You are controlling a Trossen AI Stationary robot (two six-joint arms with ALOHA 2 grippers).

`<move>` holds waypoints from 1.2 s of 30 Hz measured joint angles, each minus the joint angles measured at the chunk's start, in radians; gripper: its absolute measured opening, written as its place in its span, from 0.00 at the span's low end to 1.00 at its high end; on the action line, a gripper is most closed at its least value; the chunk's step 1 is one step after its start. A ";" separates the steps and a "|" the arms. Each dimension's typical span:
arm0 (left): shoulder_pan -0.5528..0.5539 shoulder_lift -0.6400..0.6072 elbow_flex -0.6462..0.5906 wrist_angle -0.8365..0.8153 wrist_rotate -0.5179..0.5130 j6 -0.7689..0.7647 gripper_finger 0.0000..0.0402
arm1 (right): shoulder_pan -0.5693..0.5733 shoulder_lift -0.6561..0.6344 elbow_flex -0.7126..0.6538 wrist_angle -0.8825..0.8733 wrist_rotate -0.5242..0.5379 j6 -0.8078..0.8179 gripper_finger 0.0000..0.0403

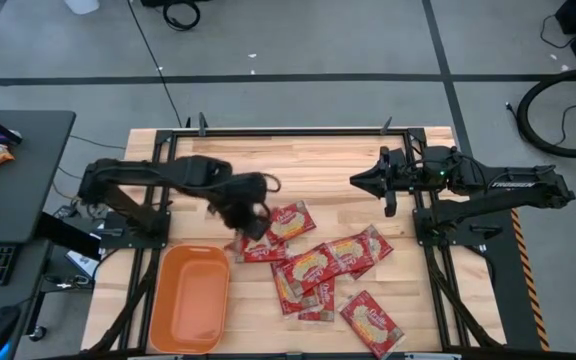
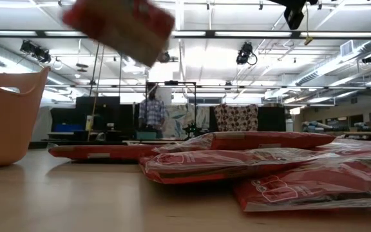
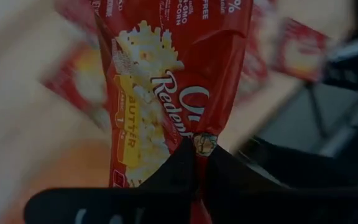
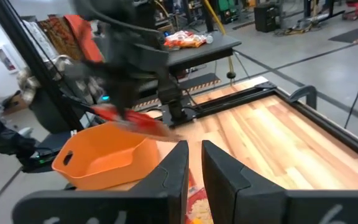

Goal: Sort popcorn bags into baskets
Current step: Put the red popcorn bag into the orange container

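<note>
Popcorn, in the form of one flat red packet with a cream-yellow oval (image 3: 166, 93), hangs pinched by an end in the left gripper (image 3: 197, 163), whose dark fingers are clamped on the crimped edge so the bag's long axis trails away from the jaws. In the high view that gripper (image 1: 246, 215) sits just beyond the far right corner of the shallow orange plastic bin with rounded corners (image 1: 190, 300), so the move to come, as I judge it, runs toward the bin's open middle, nearer the table's front-left (the bin looks empty from above). Right of it lie the remaining red packets (image 1: 313, 265) in a loose overlapping heap on the wooden table (image 1: 318, 160). Farthest right, the right gripper (image 1: 360, 180) hovers over bare wood, fingers slightly parted and holding nothing, well apart from the bin; the left arm is plainly nearer.
</note>
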 joint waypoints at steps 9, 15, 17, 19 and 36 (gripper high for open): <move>-0.315 -0.030 -0.004 -0.101 0.010 -0.332 0.07 | 0.000 0.000 0.000 0.005 0.020 -0.019 0.12; -0.455 -0.030 -0.004 -0.218 -0.106 -0.588 0.06 | 0.000 0.000 0.000 0.021 0.021 -0.029 0.12; -0.490 -0.030 -0.004 -0.238 -0.115 -0.653 0.06 | 0.000 0.000 0.000 0.029 0.021 -0.038 0.12; -0.523 -0.032 -0.021 -0.223 -0.125 -0.712 0.06 | 0.000 0.000 0.000 0.034 0.021 -0.043 0.12; -0.620 -0.096 -0.585 0.280 -0.126 -1.048 0.07 | 0.000 0.000 0.000 0.043 0.021 -0.040 0.12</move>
